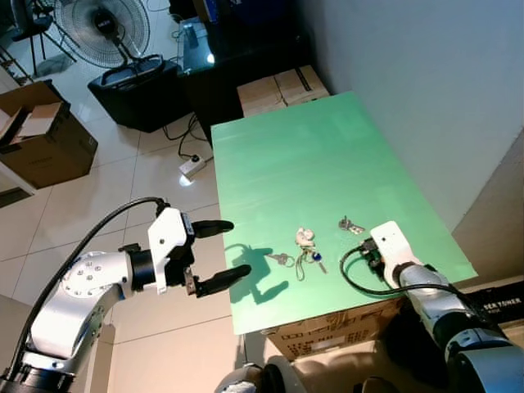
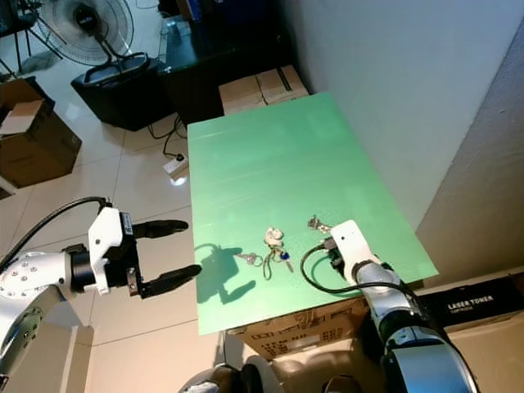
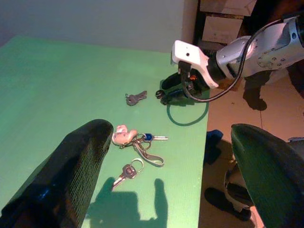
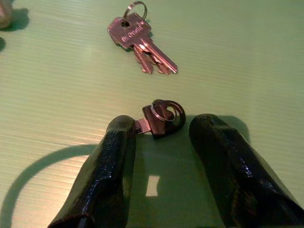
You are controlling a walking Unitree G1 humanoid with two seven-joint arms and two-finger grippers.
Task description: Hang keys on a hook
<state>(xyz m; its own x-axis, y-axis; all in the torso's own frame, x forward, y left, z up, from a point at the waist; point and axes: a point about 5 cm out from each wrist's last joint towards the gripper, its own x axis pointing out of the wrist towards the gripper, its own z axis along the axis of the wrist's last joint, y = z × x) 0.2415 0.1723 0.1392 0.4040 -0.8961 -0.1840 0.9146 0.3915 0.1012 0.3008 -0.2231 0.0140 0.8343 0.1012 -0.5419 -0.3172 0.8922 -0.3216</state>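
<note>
While my right claw (image 4: 159,142) is straddling the dark key (image 4: 161,116) half-open, I'm risking it sliding flat along the worktop (image 1: 327,147). My left claw (image 1: 225,254) is hanging wide.

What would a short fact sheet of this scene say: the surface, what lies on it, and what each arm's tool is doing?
surface: green table
items: key bunch with pale charm; single key; pair of silver keys; small dark key with ring
right tool: open, low on the table, fingers straddling the small dark key
left tool: open, hovering beside the table's left edge
hook: none seen
</note>
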